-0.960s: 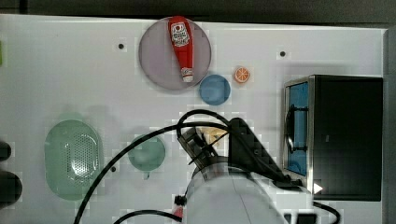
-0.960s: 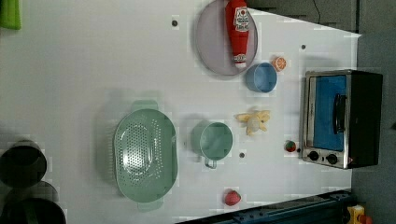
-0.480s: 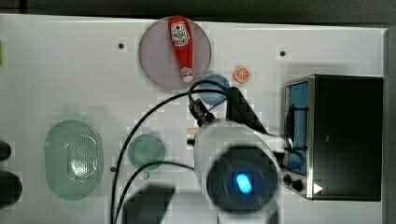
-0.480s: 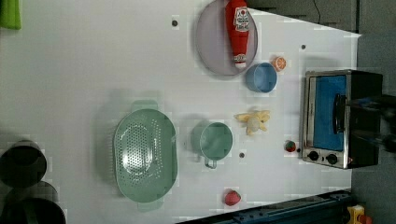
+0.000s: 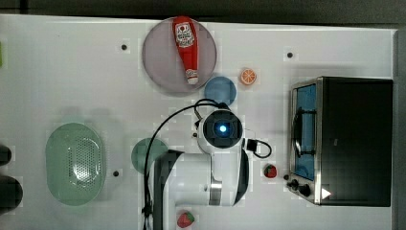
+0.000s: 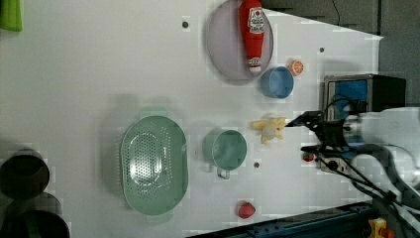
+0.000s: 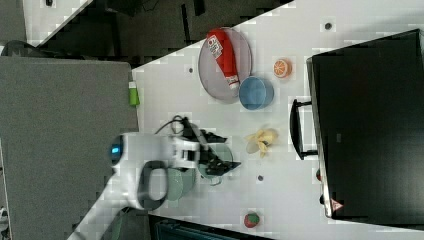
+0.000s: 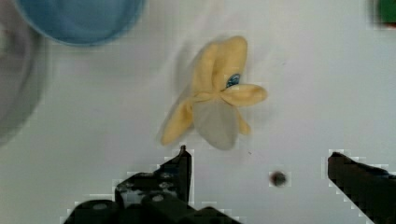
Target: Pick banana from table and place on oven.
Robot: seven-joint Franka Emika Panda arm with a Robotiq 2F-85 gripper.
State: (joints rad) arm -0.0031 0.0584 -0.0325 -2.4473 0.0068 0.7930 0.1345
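The banana (image 8: 215, 100) lies half peeled on the white table (image 5: 72, 81), its pale flaps splayed. My gripper (image 8: 259, 161) hangs open just short of it, with nothing between the fingers. In the left view the gripper (image 6: 303, 135) is just to the right of the banana (image 6: 269, 129). In the right view the gripper (image 7: 227, 150) is left of the banana (image 7: 261, 140). In the top view my arm's wrist (image 5: 220, 128) covers the banana. The oven (image 5: 356, 139) stands at the top view's right, its black top bare.
A purple plate (image 5: 163, 62) holds a ketchup bottle (image 5: 186, 45). A blue bowl (image 5: 220, 90) and an orange slice (image 5: 248, 76) lie close by. A green cup (image 5: 143, 154), a green colander (image 5: 75, 163) and two strawberries (image 5: 270, 171) (image 5: 186, 219) are around the arm.
The arm has come down from higher up and now stands over the banana. In the left view the gripper has come in from the right. Its fingers stay open.
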